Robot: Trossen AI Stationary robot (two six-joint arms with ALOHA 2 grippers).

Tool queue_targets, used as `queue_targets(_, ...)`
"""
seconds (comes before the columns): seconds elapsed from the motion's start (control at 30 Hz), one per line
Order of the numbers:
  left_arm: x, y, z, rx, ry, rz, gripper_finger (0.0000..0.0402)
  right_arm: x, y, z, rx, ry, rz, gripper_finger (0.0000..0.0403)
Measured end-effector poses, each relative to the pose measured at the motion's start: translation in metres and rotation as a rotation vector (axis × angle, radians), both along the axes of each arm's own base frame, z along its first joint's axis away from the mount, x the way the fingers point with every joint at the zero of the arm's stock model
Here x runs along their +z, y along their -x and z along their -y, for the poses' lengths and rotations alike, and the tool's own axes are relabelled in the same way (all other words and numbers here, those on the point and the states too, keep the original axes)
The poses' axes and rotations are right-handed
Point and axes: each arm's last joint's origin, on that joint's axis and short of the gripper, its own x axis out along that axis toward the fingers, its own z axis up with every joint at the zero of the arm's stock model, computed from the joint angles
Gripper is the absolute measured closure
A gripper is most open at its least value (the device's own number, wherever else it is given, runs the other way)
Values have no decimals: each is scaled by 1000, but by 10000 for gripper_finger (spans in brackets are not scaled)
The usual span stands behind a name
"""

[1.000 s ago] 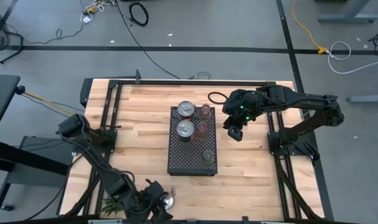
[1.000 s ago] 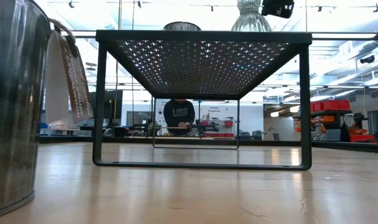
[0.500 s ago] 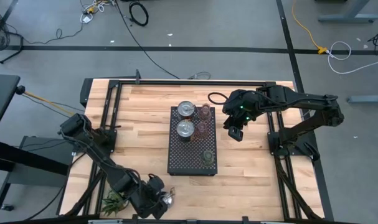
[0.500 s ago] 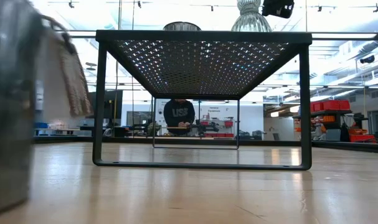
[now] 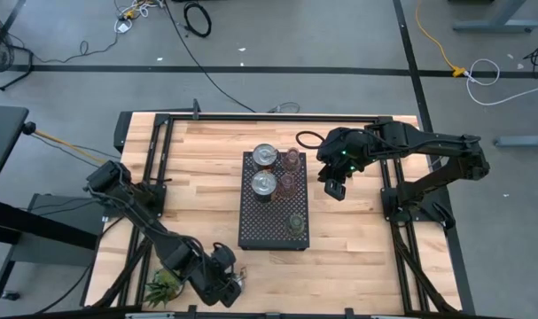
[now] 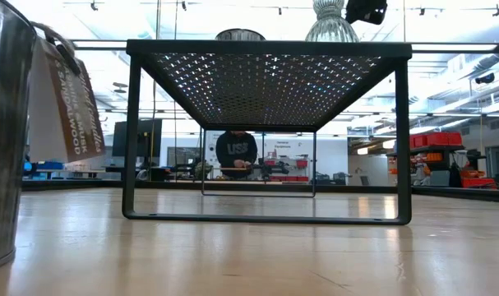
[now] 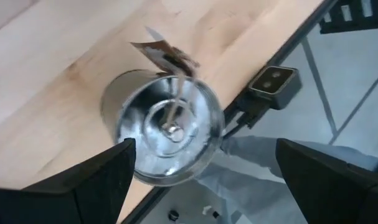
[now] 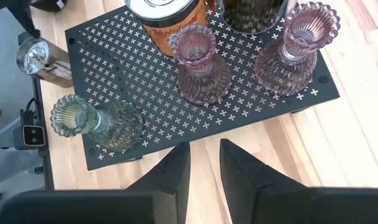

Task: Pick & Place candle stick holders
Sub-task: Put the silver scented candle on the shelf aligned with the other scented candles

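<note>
On the tray [image 5: 251,232]: two metal holders [image 5: 264,184], two pink [image 5: 287,183], one green [image 5: 295,222].

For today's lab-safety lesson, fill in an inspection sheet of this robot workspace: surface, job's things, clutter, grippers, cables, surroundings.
Surface: wooden table with a black perforated tray at its middle.
Job's things: two silvery holders, two pink glass holders and one green glass holder stand on the tray; a third silvery holder, tagged, stands at the table's near edge.
Clutter: spiky green plant at the near-left corner.
Grippers: left gripper open, its fingers either side of the tagged holder; right gripper nearly shut, empty, beside the tray.
Cables: several on the floor.
Surroundings: a person behind the table.
</note>
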Motion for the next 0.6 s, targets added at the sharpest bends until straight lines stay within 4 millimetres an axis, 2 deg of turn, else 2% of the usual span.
queue_targets(0.37, -1, 4, -3, -5, -15, -59, 14, 0, 0, 0, 6, 4, 1, 318)
queue_targets(0.6, -5, -4, -7, 11, -13, -55, 14, 0, 0, 0, 6, 3, 1, 318)
